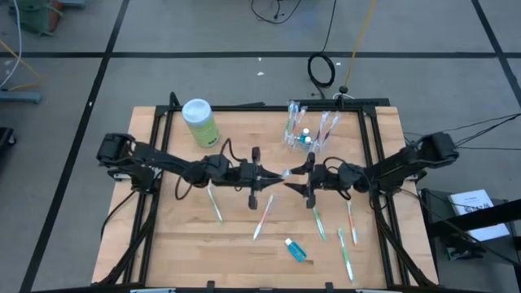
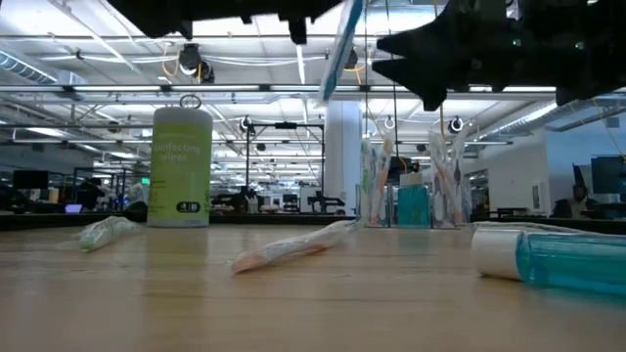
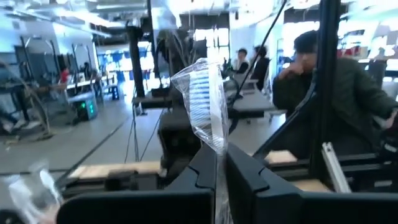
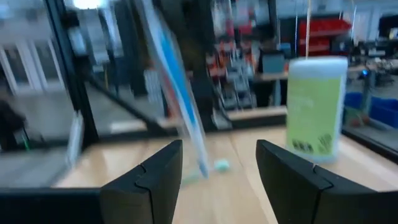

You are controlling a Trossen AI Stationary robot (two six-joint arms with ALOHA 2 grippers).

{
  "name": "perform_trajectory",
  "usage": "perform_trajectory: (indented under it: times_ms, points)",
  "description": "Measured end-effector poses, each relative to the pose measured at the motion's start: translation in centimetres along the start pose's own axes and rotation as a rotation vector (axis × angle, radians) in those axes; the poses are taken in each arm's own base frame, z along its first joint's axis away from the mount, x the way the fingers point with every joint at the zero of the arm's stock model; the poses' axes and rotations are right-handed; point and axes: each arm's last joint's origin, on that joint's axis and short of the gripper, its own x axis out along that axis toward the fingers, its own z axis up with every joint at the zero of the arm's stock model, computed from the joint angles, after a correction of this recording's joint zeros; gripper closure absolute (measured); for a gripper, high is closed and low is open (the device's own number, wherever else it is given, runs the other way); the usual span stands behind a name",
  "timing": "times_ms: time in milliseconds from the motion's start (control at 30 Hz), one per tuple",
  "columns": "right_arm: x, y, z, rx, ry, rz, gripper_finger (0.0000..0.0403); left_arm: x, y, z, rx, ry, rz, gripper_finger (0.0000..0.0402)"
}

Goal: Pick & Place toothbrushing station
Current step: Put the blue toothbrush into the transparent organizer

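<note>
High view: left fingers (image 1: 278, 176) closed on wrapped toothbrush (image 1: 285, 173), lifted mid-counter (image 1: 244, 252), long axis toward right fingers (image 1: 305, 179), half open, just beside. Cup (image 1: 299, 137) behind.

Worktop (image 1: 179, 244): pale wood, plank-striped, framed in black rails. Canister (image 1: 199, 122) by the far-left corner: light green, white lid (darker green label patch in the low view). Wrapped toothbrush (image 3: 202, 102) in clear film: blue-and-white striped bristles. Mouthwash bottle (image 1: 298, 250) near the front edge: translucent blue, white cap. Loose toothbrushes: green handle (image 1: 345, 252), pinkish one (image 1: 264, 218). Both arms and grippers: matte black.
</note>
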Motion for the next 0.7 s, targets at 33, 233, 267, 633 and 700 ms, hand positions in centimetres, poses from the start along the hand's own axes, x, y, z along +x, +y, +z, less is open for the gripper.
perform_trajectory:
  times_ms: [33,233,267,633,700]
  points:
    - [0.1,0.0,0.1,0.021,-0.032,0.006,0.0206,0.1,0.1,-0.4,0.0,0.009,0.003,0.0388]
    - [0.3,0.0,-0.3,0.024,-0.058,-0.001,0.0206,0.5,1.0,-1.6,-0.01,0.023,0.041,0.0392]
    - [0.4,-0.1,-0.4,0.021,-0.046,-0.004,0.0206,0.5,1.3,-1.7,-0.011,0.025,0.053,0.0395]
    - [-0.1,-0.9,-1.3,-0.18,0.143,-0.136,0.0206,0.6,7.4,-2.7,-0.029,-0.201,0.243,0.0396]
    - [-0.8,-1.3,-1.5,-0.26,0.266,-0.212,0.0206,0.6,8.6,-3.8,-0.021,-0.258,0.258,0.039]
